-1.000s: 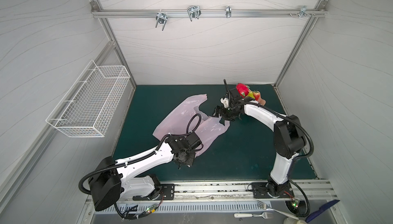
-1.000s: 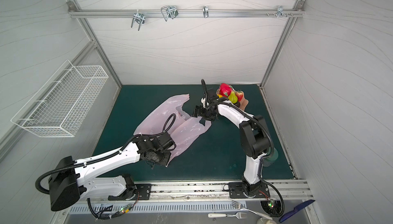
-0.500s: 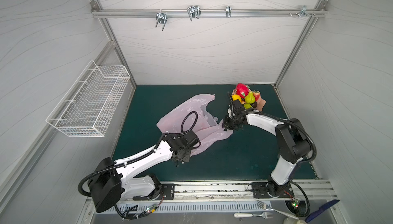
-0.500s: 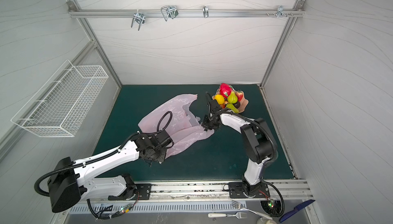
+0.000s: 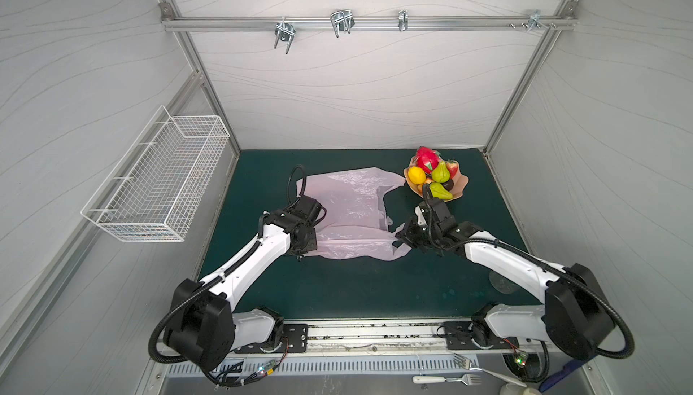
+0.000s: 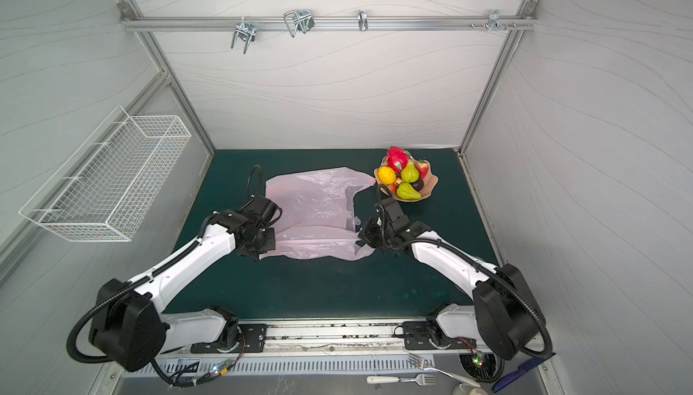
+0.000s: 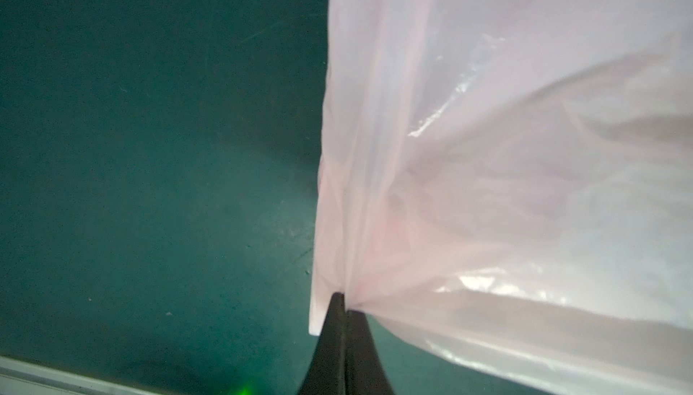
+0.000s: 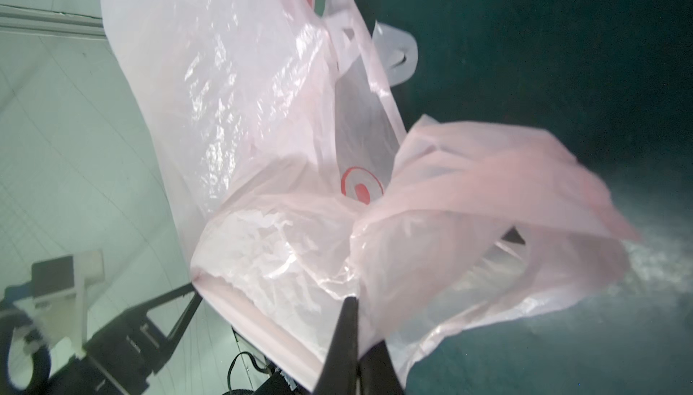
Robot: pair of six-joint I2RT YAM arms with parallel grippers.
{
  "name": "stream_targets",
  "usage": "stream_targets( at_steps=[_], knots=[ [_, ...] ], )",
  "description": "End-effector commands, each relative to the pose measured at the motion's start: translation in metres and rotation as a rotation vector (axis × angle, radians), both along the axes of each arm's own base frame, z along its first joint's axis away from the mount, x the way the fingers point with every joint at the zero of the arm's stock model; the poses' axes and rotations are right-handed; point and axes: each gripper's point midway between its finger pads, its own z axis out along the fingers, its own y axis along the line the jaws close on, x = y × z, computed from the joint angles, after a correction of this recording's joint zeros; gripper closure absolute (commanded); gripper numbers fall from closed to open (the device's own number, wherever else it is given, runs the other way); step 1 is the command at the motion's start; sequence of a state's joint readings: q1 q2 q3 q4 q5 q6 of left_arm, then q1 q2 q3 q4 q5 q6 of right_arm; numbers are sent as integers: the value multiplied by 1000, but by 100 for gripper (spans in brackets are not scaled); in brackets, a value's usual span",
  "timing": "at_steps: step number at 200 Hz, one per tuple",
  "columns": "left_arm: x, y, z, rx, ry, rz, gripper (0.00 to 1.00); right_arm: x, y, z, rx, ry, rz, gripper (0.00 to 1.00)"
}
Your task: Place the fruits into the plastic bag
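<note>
Two pinches on the plastic bag (image 5: 348, 205): left jaws clamped on its near-left corner, right jaws clamped on the near-right handle, presumably to spread the mouth. Bag lies mid bench (image 5: 375, 292); fruits (image 5: 431, 177) sit on the far-right plate (image 5: 463, 183). Only wrist views show film caught in each grip.

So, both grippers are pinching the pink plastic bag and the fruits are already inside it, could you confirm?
Not inside: both top views show the fruits piled on the peach plate next to the plastic bag. The left gripper and right gripper are both shut on the bag, as the wrist views show.
</note>
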State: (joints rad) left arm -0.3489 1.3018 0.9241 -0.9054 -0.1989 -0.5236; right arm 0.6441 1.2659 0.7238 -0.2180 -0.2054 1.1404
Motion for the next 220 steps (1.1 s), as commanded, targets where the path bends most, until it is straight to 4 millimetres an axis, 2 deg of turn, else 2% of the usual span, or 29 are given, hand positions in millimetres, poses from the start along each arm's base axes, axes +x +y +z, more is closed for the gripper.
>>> stream_targets(
  at_steps=[1, 16, 34, 52, 70, 83, 101, 132, 147, 155, 175, 196, 220],
  knots=[
    [16, 29, 2, 78, 8, 44, 100, -4, 3, 4, 25, 25, -113, 100],
    [26, 34, 1, 68, 9, 67, 100, -16, 16, 3, 47, 52, -94, 100],
    [32, 37, 6, 63, -7, 90, 78, -29, 27, 5, 70, 82, -68, 91],
    [31, 40, 12, 61, -32, 112, 52, -39, 30, 11, 83, 92, -62, 72],
    [30, 44, 24, 60, -63, 144, 40, -45, 28, 24, 89, 74, -51, 48],
    [30, 44, 38, 47, -96, 163, 36, -51, 23, 34, 84, 63, -41, 37],
    [32, 39, 68, 0, -168, 177, 33, -55, 7, 50, 61, 12, -50, 24],
    [37, 25, 121, -64, -300, 156, 29, -52, -20, 101, -8, -205, -9, 9],
    [44, 3, 145, -93, -348, 83, 25, -51, -30, 120, -74, -290, 43, 5],
    [49, -13, 155, -102, -365, 25, 18, -50, -34, 127, -103, -323, 75, 3],
    [61, -53, 168, -140, -345, -90, 16, -47, -46, 138, -169, -374, 122, 1],
    [79, -99, 171, -202, -297, -202, 16, -44, -54, 150, -192, -435, 154, 1],
    [95, -142, 157, -207, -206, -298, 17, -43, -64, 150, -232, -466, 201, 1]
  ],
)
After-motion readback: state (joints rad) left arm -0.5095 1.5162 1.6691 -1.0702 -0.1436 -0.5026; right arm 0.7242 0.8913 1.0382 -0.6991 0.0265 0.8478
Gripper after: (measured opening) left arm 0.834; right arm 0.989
